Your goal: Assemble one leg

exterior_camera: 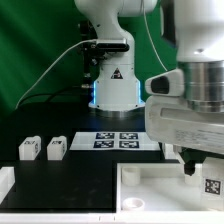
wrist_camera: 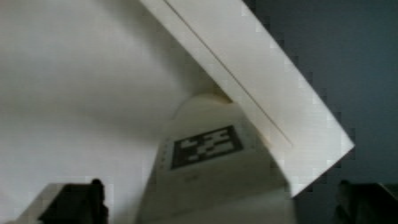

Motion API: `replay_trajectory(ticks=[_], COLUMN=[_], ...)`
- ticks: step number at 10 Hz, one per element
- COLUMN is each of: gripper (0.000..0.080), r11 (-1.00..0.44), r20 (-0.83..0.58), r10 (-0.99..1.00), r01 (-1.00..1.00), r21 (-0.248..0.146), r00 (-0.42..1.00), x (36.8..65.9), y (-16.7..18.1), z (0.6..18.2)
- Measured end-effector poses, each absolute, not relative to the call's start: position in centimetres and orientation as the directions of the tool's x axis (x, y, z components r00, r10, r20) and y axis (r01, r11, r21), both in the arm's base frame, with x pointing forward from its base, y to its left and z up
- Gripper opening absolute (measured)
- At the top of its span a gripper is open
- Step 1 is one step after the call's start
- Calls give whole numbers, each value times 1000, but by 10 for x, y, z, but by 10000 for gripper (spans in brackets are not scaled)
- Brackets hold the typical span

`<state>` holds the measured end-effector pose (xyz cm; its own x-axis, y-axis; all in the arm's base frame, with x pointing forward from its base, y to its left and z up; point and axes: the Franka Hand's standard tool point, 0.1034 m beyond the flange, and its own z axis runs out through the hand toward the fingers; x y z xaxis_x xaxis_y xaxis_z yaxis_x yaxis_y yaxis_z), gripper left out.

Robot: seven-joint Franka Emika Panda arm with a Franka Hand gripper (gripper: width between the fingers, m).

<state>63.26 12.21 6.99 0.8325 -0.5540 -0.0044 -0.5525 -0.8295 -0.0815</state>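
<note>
In the wrist view a white blocky leg (wrist_camera: 214,165) with a black-and-white tag stands between my fingers, against the raised rim of the wide white panel (wrist_camera: 71,90). My gripper (wrist_camera: 222,205) is open: both dark fingers (wrist_camera: 71,203) stand clear of the leg's sides with a gap on each side. In the exterior view the gripper (exterior_camera: 198,166) hangs low at the right over the panel (exterior_camera: 150,195), with the tagged leg (exterior_camera: 212,185) just below it. Two more legs (exterior_camera: 28,148) (exterior_camera: 56,147) lie on the black table at the exterior view's left.
The marker board (exterior_camera: 118,140) lies in front of the arm's white base (exterior_camera: 113,85). Another white part (exterior_camera: 5,185) sits at the front of the exterior view's left edge. A green curtain hangs behind.
</note>
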Motion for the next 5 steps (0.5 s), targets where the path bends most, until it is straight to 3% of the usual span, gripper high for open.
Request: replay_trajectory(ticks=[1,2,3,4,5], gripper=[649,550,550,367,294], r11=[-822,-797,-773,-694,-617], r20=[-4,-8,-13,-25,-33], r10=[-565,-600,-630,-716,-783], r01=[-563,-598,-628,-715,-783], r21=[-83,-83,-85,-85,-81], r00=[825,800,777,698,621], x=[633,633,632,632,632], y=[120,120,121,122,121], z=[69,69,69,69,69])
